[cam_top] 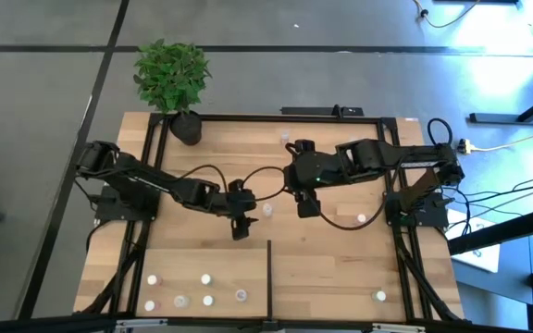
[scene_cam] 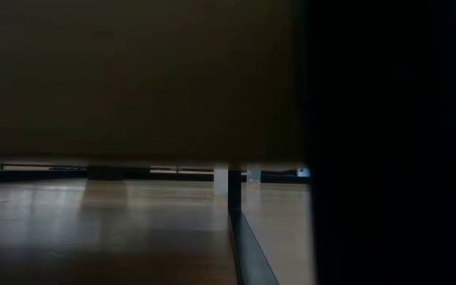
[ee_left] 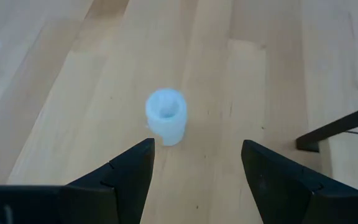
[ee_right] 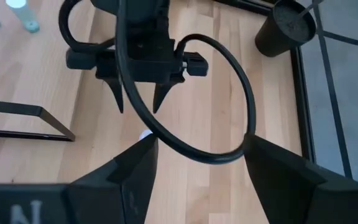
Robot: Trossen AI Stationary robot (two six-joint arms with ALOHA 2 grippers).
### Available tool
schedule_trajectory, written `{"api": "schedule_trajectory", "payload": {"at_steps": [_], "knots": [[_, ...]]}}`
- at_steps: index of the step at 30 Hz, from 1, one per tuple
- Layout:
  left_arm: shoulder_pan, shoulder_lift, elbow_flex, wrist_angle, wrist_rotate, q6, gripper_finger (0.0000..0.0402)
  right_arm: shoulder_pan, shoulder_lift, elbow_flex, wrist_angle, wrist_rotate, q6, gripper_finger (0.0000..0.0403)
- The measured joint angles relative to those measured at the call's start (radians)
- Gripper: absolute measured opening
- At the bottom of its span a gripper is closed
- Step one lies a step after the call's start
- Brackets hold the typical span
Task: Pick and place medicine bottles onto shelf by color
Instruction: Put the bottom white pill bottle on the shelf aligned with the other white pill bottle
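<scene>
From above we see the wooden surface (cam_top: 340,250) evenly lit, with strong glare on the floor at the upper right. The low view is very dim: a dark mass fills most of it, and only a thin bright strip shows. In the left wrist view a pale bottle (ee_left: 166,116) looks soft and washed out under bright light.

Mid-shelf: left pincer (cam_top: 241,228) and right pincer (cam_top: 306,205) crowd one bottle (cam_top: 267,210).
Divider bar (cam_top: 269,268): splits the shelf's front.
Back: potted plant at the left corner, a small bottle near the centre.
</scene>
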Motion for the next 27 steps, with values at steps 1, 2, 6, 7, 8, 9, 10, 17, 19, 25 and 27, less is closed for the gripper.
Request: {"api": "schedule_trajectory", "payload": {"at_steps": [1, 2, 6, 7, 8, 9, 10, 17, 19, 25, 27], "knots": [[0.002, 0.001, 0.0, -0.002, 0.0, 0.0, 0.0235, 0.0, 0.0, 0.0, 0.0, 0.0, 0.002, 0.0237], [0.004, 0.002, 0.0, -0.003, 0.0, 0.0, 0.0235, 0.0, 0.0, 0.0, 0.0, 0.0, 0.002, 0.0237], [0.006, 0.001, 0.0, -0.001, -0.006, 0.001, 0.0235, 0.0, 0.0, 0.0, 0.004, 0.0, 0.001, 0.0237], [0.006, 0.001, 0.0, 0.0, -0.017, 0.001, 0.0235, 0.0, 0.0, 0.0, 0.007, 0.0, 0.001, 0.0237], [0.006, 0.001, 0.0, 0.001, -0.03, 0.001, 0.0235, 0.0, 0.0, 0.0, 0.009, 0.0, 0.001, 0.0237], [0.006, 0.001, 0.0, 0.002, -0.043, 0.001, 0.0235, 0.0, 0.0, 0.0, 0.01, 0.0, 0.001, 0.0237], [0.006, 0.001, 0.0, 0.003, -0.052, 0.001, 0.0235, 0.0, 0.0, 0.0, 0.01, 0.0, 0.001, 0.0237], [0.006, 0.001, 0.0, 0.004, -0.054, 0.0, 0.0235, 0.0, 0.001, 0.0, 0.01, 0.0, 0.001, 0.0237], [0.006, 0.001, 0.0, 0.004, -0.065, -0.003, 0.0235, 0.0, 0.001, 0.0, 0.01, 0.0, 0.0, 0.0237], [0.009, 0.023, -0.006, -0.019, -0.094, -0.047, 0.0235, 0.0, 0.001, 0.0, 0.01, 0.0, 0.0, 0.0237], [0.009, 0.021, -0.023, -0.007, -0.124, -0.124, 0.0235, 0.0, 0.001, 0.0, 0.01, 0.0, 0.0, 0.0237]]}}
